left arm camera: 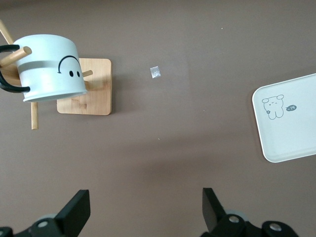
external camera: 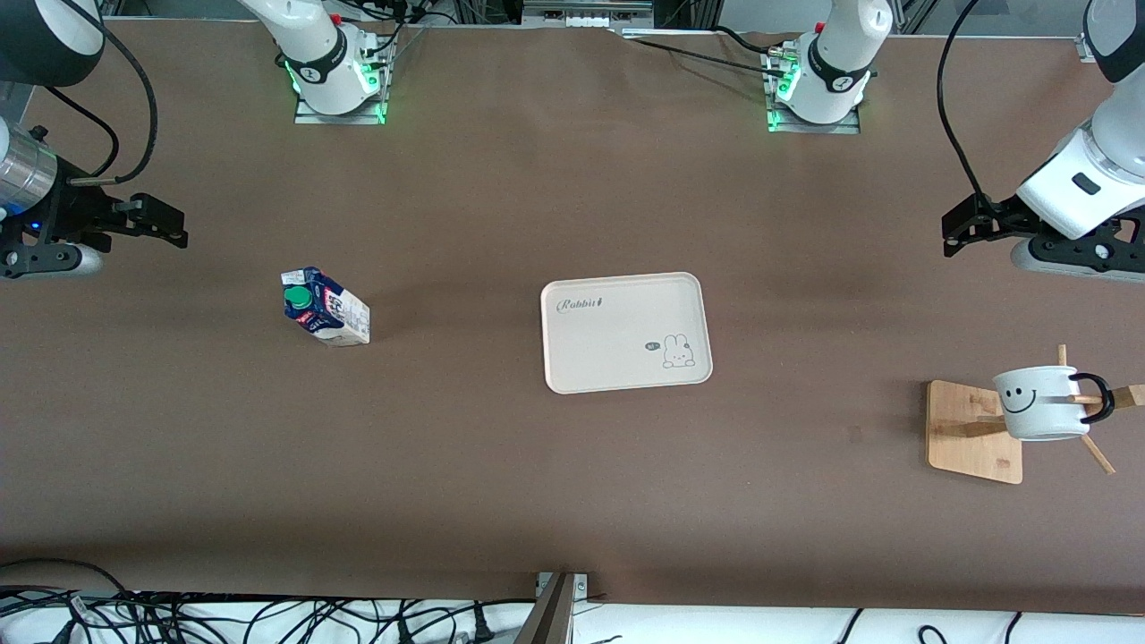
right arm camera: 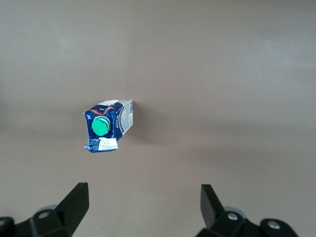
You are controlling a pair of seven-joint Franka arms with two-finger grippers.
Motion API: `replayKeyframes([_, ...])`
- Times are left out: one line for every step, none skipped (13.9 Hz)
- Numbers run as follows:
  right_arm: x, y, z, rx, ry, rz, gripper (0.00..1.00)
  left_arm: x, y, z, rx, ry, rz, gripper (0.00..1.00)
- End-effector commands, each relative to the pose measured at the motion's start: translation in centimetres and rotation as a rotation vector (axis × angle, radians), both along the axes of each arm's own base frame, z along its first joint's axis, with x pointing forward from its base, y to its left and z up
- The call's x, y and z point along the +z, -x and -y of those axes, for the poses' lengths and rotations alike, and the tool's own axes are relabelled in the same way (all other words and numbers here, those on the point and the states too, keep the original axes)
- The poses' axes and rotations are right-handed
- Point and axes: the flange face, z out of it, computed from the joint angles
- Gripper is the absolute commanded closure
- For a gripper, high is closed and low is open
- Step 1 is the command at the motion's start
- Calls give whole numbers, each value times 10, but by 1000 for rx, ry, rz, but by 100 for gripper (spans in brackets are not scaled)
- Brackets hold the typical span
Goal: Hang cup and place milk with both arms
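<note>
left gripper: fingers spread wide, nothing between them; hung in the air over bare table at the left arm's end, well apart from the cup.
right gripper: fingers spread wide too, holding nothing; hung over bare table at the right arm's end, milk visible below it in the right wrist view but untouched.
cup: white, smiley face on its side, hung by its black handle on a peg of the rack, tipped sideways.
rack: wooden, square base, stood toward the left arm's end, nearer the front camera than the left gripper.
milk: blue-and-white carton, green cap, stood on the table toward the right arm's end, well apart from the tray.
tray: pale, rabbit drawing in one corner, lay mid-table between milk and rack, nothing on it.
arms: both waited, grippers off the table.
</note>
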Motion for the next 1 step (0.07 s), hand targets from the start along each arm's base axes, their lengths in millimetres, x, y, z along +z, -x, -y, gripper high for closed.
replayKeyframes([17,3,-13,26,-18,23,0,6,-4,2,-22,4,-8,0])
